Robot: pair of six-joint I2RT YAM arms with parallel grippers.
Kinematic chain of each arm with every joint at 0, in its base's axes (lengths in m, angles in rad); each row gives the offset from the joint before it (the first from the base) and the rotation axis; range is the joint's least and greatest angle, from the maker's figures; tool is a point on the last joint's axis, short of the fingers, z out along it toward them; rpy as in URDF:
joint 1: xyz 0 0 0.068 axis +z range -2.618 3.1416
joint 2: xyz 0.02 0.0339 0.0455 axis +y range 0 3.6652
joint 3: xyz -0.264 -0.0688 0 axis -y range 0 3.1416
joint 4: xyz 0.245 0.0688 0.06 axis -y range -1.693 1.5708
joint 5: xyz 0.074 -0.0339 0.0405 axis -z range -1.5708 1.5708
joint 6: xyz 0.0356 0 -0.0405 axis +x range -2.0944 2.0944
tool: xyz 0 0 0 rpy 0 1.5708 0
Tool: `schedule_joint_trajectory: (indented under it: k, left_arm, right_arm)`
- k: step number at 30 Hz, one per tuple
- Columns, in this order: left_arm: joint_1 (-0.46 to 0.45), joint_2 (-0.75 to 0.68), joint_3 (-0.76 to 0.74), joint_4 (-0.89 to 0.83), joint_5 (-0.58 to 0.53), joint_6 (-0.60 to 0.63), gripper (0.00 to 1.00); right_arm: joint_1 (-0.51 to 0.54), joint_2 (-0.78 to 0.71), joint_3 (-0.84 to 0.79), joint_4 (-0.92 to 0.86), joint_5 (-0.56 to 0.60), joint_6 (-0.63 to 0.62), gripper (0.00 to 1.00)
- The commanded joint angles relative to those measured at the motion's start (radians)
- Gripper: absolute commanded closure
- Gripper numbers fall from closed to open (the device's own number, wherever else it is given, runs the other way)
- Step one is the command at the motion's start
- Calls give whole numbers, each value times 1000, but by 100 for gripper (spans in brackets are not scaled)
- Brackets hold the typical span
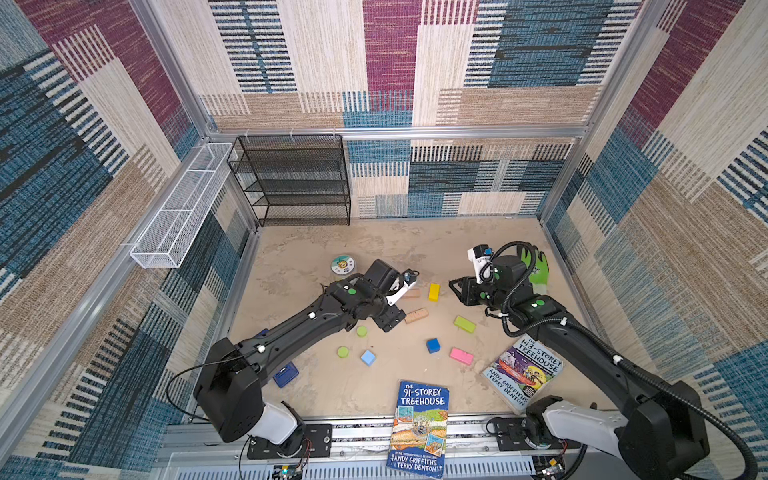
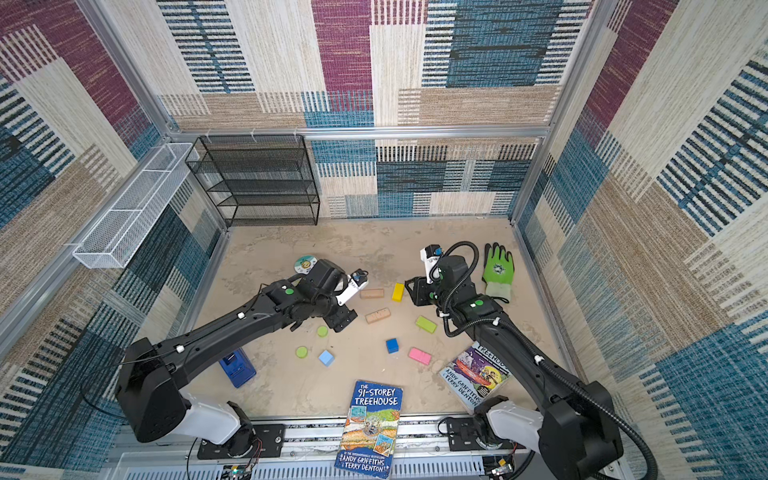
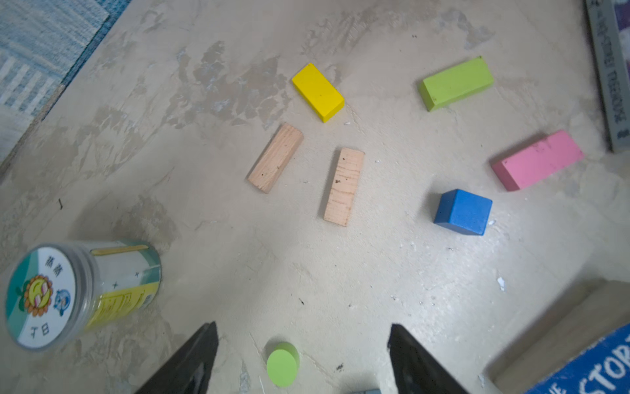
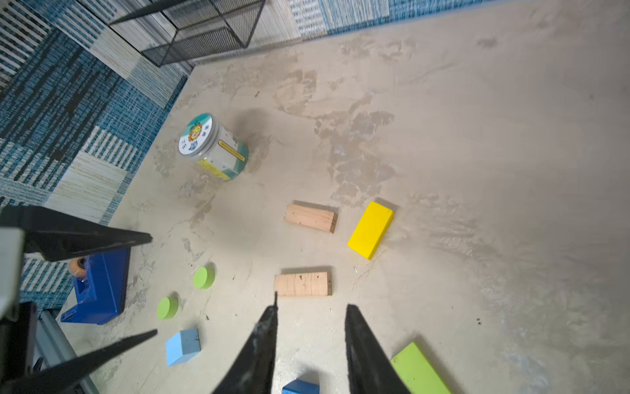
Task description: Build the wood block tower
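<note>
The wood blocks lie singly on the floor; no tower is in view. Near the middle are two tan bars [image 1: 411, 294] [image 1: 416, 316] and a yellow oblong [image 1: 434, 291]. Nearer the front are a lime oblong [image 1: 464, 324], a dark-blue cube [image 1: 433, 345], a pink oblong [image 1: 461, 356], a light-blue cube [image 1: 368, 358] and two lime round pieces [image 1: 362, 331] [image 1: 343, 352]. My left gripper [image 3: 303, 341] hangs wide open over one lime round piece [image 3: 283, 363]. My right gripper [image 4: 312, 307] is open and empty, its tips high above the floor, just right of the yellow oblong.
A round tin [image 1: 343, 264] stands behind the left wrist, and a dark-blue case [image 1: 286, 374] lies under the left arm. A green glove [image 1: 536, 270] lies at the right wall and two books [image 1: 419, 428] [image 1: 523, 374] at the front. A black wire shelf [image 1: 295, 178] stands at the back.
</note>
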Motion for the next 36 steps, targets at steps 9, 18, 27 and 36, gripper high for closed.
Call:
schedule_joint_trajectory:
  k: [9, 18, 27, 36]
  left_arm:
    - [156, -98, -112, 126, 179, -424, 35]
    - [165, -71, -163, 184, 224, -514, 38]
    - [169, -23, -159, 210, 271, -539, 44]
    - [168, 3, -153, 201, 277, -543, 48]
  right_arm:
    - [163, 198, -48, 41, -33, 88, 78]
    - [191, 267, -118, 106, -22, 152, 84]
    - [192, 369, -82, 161, -17, 153, 91]
    - [192, 487, -38, 193, -45, 152, 100]
